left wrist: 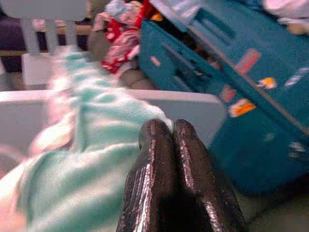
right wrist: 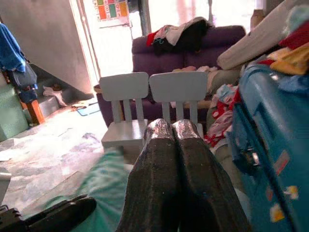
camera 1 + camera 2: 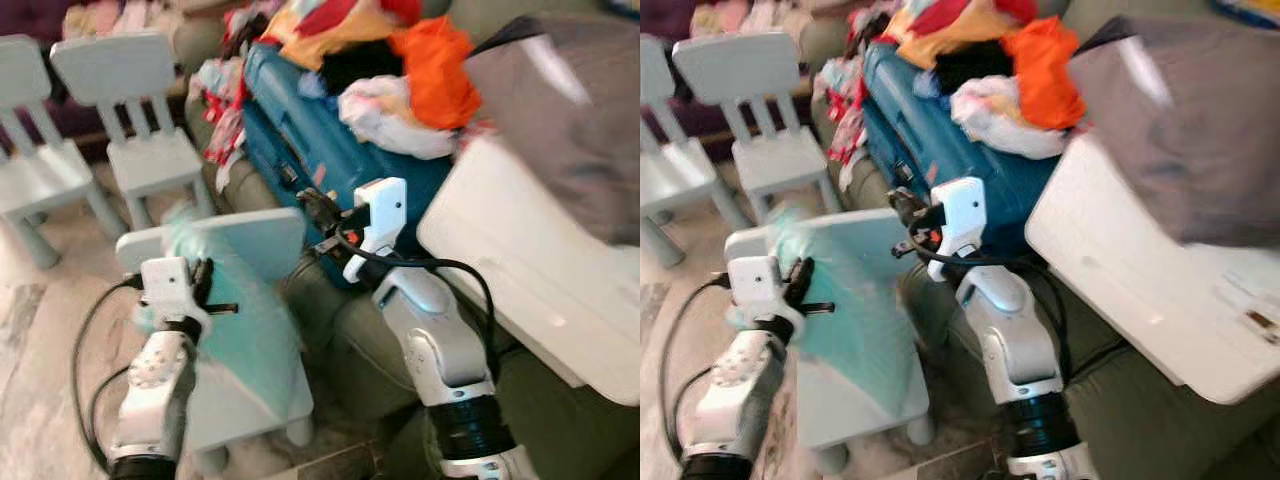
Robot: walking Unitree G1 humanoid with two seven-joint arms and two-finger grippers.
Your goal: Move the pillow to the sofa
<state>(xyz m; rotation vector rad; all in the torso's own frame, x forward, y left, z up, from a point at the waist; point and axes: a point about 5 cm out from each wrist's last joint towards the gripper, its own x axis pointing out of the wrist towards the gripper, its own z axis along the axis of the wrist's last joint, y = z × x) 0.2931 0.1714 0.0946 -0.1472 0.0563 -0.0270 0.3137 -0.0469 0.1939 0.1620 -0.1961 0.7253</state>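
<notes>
The soft mint-green fabric pillow is held up over the pale blue child's chair in front of the olive-green sofa. It looks light, limp and likely to sag, so a bunched fold near its middle seems the best hold. The left end effector holds the cloth with fingers together; the right end effector hovers above, also closed. The sofa carries a teal suitcase, heaped clothes and a white box, leaving little room.

Mint-green pillow, teal suitcase, pale-blue chairs.
</notes>
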